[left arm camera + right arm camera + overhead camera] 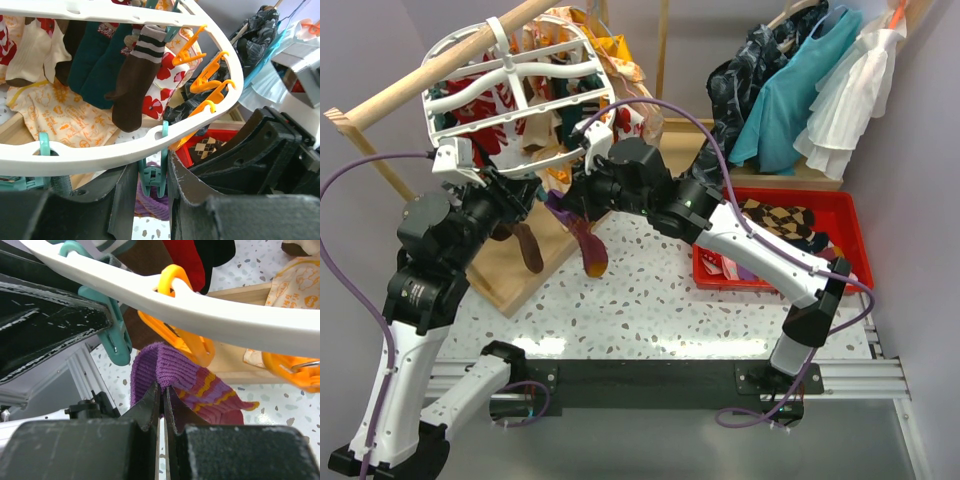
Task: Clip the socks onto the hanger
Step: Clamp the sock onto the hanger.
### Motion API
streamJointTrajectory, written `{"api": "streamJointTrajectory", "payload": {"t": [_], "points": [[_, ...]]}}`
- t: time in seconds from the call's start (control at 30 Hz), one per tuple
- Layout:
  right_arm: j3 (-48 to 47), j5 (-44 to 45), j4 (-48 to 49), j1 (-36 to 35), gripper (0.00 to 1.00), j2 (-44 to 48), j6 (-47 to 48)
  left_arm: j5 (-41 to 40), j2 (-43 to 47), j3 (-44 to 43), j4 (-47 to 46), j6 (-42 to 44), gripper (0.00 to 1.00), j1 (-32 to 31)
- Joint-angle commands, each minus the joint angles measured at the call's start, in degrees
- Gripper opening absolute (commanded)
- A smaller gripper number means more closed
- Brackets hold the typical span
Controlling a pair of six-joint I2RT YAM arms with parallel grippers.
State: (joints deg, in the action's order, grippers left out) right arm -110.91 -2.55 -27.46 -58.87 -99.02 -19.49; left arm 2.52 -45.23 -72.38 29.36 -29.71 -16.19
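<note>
**Purple sock held under the hanger's rim**

The speckled counter carries a wooden rail. The white oval hanger hooks over the rail and hangs tilted. To the right a red bin holds loose socks, with a brown-black argyle sock on top. Behind the hanger is a cream cloth with orange print; any lettering in it is too small to read.

Inside the frame hang dark teal socks and a brown sock with white cuff stripes. The right hand is pinched tight on the cuff of a purple sock with orange-yellow zigzag bands. It holds the cuff just beneath the rim, beside an orange clip. The left hand grips a teal clip on that rim, one finger on each side.
</note>
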Motion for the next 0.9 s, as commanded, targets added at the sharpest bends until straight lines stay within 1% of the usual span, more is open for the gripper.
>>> {"api": "streamJointTrajectory", "payload": {"t": [0.0,0.87], "points": [[0.3,0.6,3.9,-0.3,0.0,3.7,-0.5,-0.8,-0.5,1.1,-0.9,2.2,0.0,-0.1],[0.4,-2.6,8.3,-0.3,0.0,3.2,-4.1,-0.9,-0.8,2.3,-1.4,1.9,0.0,-0.1]]}}
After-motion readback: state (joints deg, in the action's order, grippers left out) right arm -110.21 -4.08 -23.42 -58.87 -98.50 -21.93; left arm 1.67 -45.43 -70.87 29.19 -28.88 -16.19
